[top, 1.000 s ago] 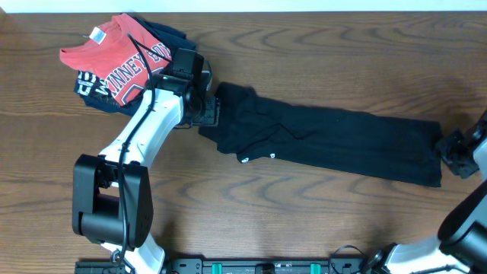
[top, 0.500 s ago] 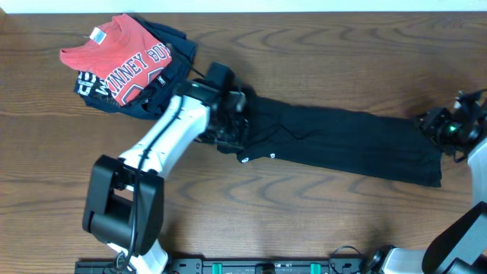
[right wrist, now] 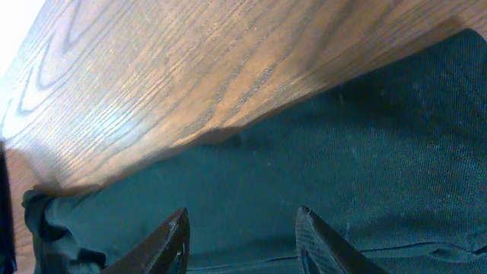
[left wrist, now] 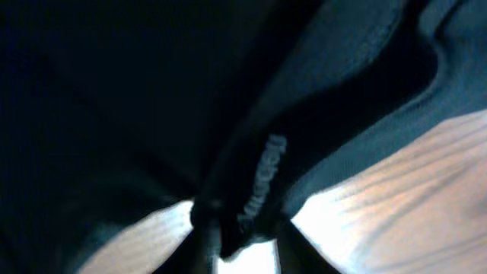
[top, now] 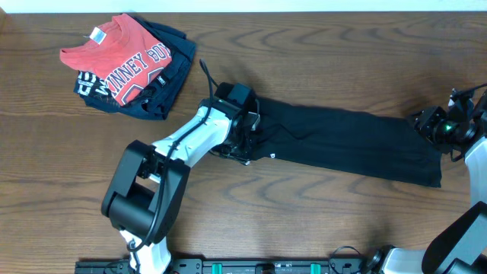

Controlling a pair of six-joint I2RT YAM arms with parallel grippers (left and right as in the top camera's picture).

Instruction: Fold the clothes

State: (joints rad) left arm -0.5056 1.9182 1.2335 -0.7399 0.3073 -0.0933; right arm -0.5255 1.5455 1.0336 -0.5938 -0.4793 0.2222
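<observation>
The clothes, a black T-shirt [top: 342, 141], lie folded into a long strip across the table, with a small white logo mark [top: 272, 155] near the front left edge. My left gripper [top: 245, 129] is down on the strip's left end. In the left wrist view a bunched fold of black fabric [left wrist: 262, 183] sits between its narrowed fingers, and the left gripper [left wrist: 247, 243] is still closing on it. My right gripper [top: 421, 122] is at the strip's far right corner. It [right wrist: 241, 217] stands open well above the dark fabric [right wrist: 342, 152], near the cloth's edge.
A red T-shirt with white lettering [top: 122, 57] lies on a navy garment [top: 176, 53] at the back left. Bare wooden table [top: 304, 221] surrounds the strip. The table's far edge [top: 304, 9] runs along the top.
The left gripper has moved right from the strip's left end onto the cloth and is closing on a fold. The right gripper has risen from the strip's right edge to its far corner.
</observation>
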